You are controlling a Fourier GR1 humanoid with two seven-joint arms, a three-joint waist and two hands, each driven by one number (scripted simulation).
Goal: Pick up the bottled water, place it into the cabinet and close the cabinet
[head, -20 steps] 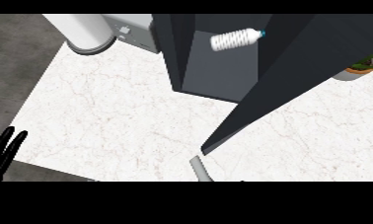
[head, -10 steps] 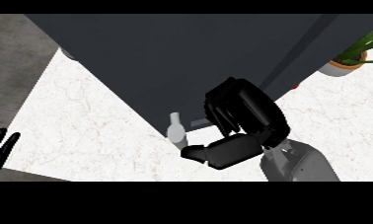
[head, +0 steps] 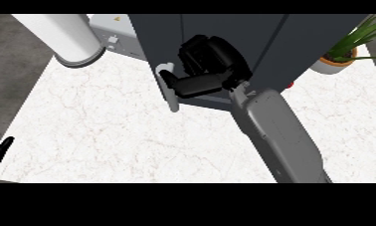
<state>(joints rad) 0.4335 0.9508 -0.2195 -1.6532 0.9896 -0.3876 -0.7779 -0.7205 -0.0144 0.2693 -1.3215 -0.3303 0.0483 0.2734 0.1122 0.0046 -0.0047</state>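
Currently: white marble tabletop (head: pixel 103 135) fills most of the head view. Dark grey cabinet (head: pixel 294 46) stands at the top centre, its faces running down to the tabletop. Grey right forearm (head: pixel 283 135) comes up from the lower edge, right of centre, and ends at the middle of the cabinet's lower edge. Right hand (head: pixel 209 65) is black and lies against the cabinet front, fingers curled, thumb stretched left toward the pale handle (head: pixel 170 88) at the cabinet's edge; can't tell whether the thumb actually touches it. Bottled water: not visible, so can't tell where it is. White cylinder (head: pixel 66 38) sits at top left with a pale grey box (head: pixel 114 33) just beside it, next to the cabinet. Potted plant (head: pixel 341 53) at the right edge, beside the cabinet. Left hand (head: pixel 6 148): only dark fingertips at the left edge, low down; can't tell how its fingers are set.
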